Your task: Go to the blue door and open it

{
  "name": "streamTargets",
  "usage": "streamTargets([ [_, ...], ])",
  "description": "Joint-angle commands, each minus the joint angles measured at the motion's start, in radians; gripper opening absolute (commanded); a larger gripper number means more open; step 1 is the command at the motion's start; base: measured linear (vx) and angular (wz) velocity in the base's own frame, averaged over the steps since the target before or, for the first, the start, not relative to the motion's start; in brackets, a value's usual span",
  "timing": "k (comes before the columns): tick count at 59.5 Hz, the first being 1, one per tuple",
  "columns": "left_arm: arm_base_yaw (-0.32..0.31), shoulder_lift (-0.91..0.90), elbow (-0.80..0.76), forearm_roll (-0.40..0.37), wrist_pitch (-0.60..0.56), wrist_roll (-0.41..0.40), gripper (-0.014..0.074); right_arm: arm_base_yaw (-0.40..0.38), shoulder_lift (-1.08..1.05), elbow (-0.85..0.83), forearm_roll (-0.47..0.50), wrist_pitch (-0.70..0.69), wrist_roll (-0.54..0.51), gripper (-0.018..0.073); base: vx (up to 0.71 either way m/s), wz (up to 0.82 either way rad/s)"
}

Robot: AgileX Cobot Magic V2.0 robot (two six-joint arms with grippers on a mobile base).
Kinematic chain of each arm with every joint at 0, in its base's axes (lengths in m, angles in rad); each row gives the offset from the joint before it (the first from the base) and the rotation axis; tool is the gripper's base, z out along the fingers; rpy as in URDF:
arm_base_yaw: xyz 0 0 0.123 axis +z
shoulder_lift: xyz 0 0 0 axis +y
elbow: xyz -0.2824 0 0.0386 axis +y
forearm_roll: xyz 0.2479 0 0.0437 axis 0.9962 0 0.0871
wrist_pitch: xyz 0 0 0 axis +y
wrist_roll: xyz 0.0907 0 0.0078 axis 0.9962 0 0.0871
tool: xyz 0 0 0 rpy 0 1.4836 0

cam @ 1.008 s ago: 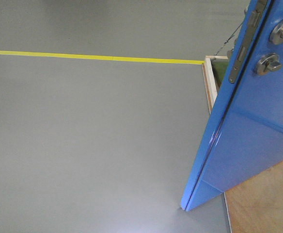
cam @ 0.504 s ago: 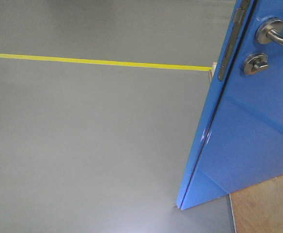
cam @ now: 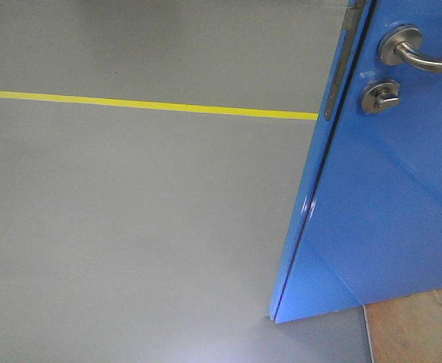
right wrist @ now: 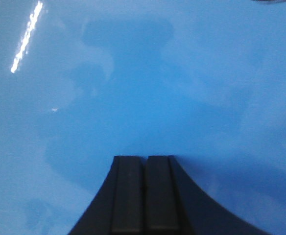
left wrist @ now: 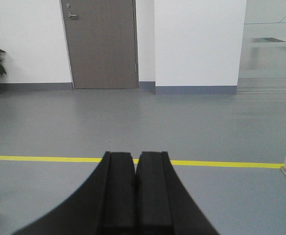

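Both left gripper (left wrist: 135, 164) and right gripper (right wrist: 144, 164) jaws pinched together, empty; right tip near blue door (cam: 387, 197) may skid on gloss.

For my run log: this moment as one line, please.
blue door: open | right gripper: jaws shut, near door face | left gripper: jaws shut, empty

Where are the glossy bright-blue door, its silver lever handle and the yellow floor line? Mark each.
Glossy bright-blue door (cam: 387, 204), front-facing view, bare middle of the panel.
Silver lever handle (cam: 433, 66), front-facing view, on the lever bar.
Yellow floor line (cam: 145, 104), front-facing view, mid-length of the stripe.
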Motion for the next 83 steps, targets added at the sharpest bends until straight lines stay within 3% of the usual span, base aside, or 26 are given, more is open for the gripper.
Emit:
streamTargets([
  [1,0.0,-0.014,-0.026,-0.002,-0.084,-0.007,0.0073,0.003,-0.024,-0.029,0.037,-0.037,-0.015,-0.0001,0.17,0.0],
  [83,0.0,-0.014,-0.026,-0.002,-0.084,-0.007,0.0073,0.003,-0.024,-0.029,0.037,-0.037,-0.015,-0.0001,0.14,-0.01],
])
